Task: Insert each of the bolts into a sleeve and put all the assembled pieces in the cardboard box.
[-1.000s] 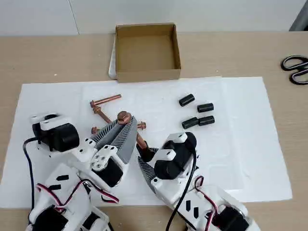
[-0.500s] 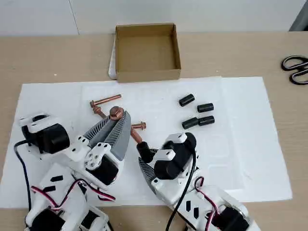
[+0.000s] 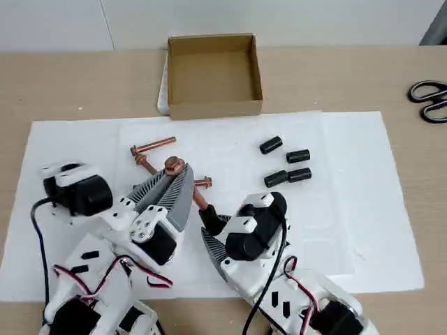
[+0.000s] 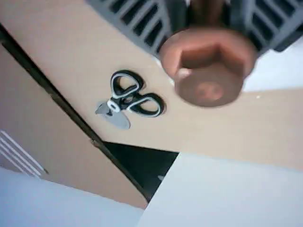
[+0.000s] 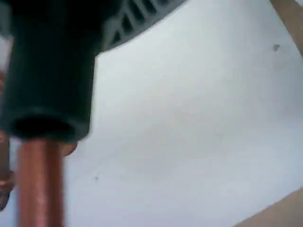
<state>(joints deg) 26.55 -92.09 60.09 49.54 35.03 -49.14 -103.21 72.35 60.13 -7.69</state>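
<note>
We note left end effector [image 3: 174, 172], clamped on copper bolt [image 4: 208, 66], has swung back toward right end effector [image 3: 209, 220] gripping black sleeve [image 5: 47, 71]. Copper shaft [image 5: 40, 184] at sleeve mouth; insertion looks unfinished.

A light wooden worktop [image 3: 70, 77] has a white wall [image 3: 56, 21] behind it (plain, with thin seams); a white sheet [image 3: 363, 209] covers its middle.

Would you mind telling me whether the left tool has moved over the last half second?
Yes, the left tool swung slightly right, nearer the short loose bolt.
</note>
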